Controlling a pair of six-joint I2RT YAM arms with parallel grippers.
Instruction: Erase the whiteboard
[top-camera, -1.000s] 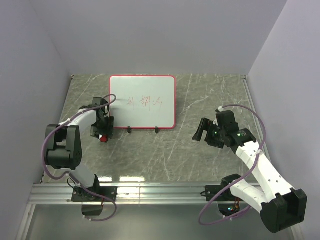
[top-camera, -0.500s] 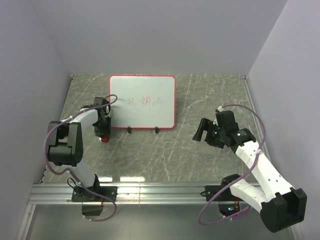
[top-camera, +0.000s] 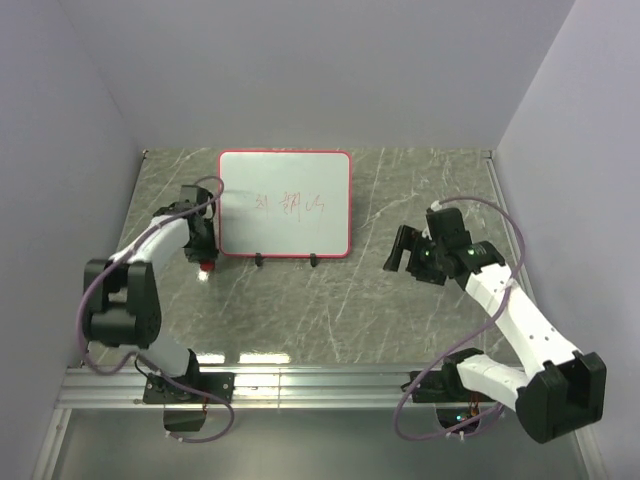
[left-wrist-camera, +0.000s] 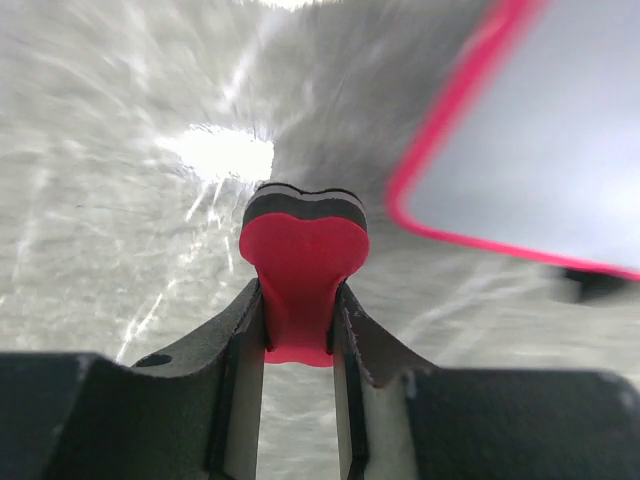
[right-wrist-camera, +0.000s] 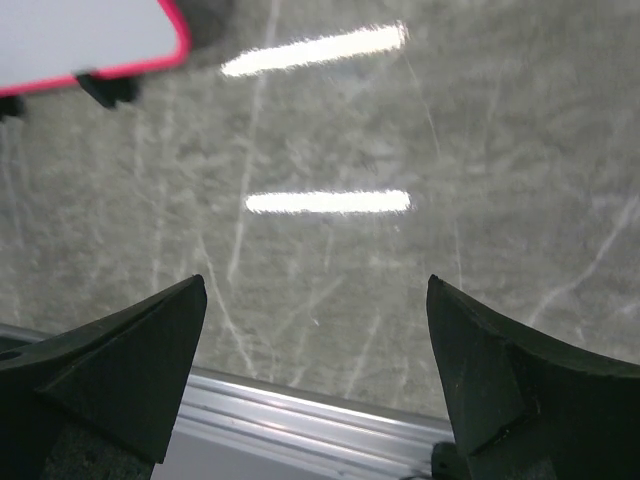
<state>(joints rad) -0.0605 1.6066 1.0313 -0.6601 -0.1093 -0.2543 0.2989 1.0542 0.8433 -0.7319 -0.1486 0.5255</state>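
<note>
The whiteboard (top-camera: 285, 204), white with a thin red frame and two black feet, stands at the back middle of the table with red scribbles near its centre. Its red-framed corner (left-wrist-camera: 540, 150) also shows in the left wrist view. My left gripper (top-camera: 205, 260) is just left of the board's lower left corner, shut on a small red bow-tie eraser (left-wrist-camera: 302, 275) with a black felt face. In the left wrist view the left gripper (left-wrist-camera: 298, 325) pinches the eraser's narrow waist. My right gripper (top-camera: 400, 258) hovers open to the right of the board, with nothing between its fingers (right-wrist-camera: 140, 350).
The grey marbled tabletop (top-camera: 400, 190) is walled in by pale panels on three sides. A metal rail (top-camera: 320, 385) runs along the near edge, and it shows below the right gripper (right-wrist-camera: 320, 290) in the right wrist view. A corner of the board and both feet (right-wrist-camera: 105, 88) appear there too.
The left gripper closed on the red eraser and moved slightly back along the board's left edge. The right arm shifted a little toward the back and left, jaws still wide.
</note>
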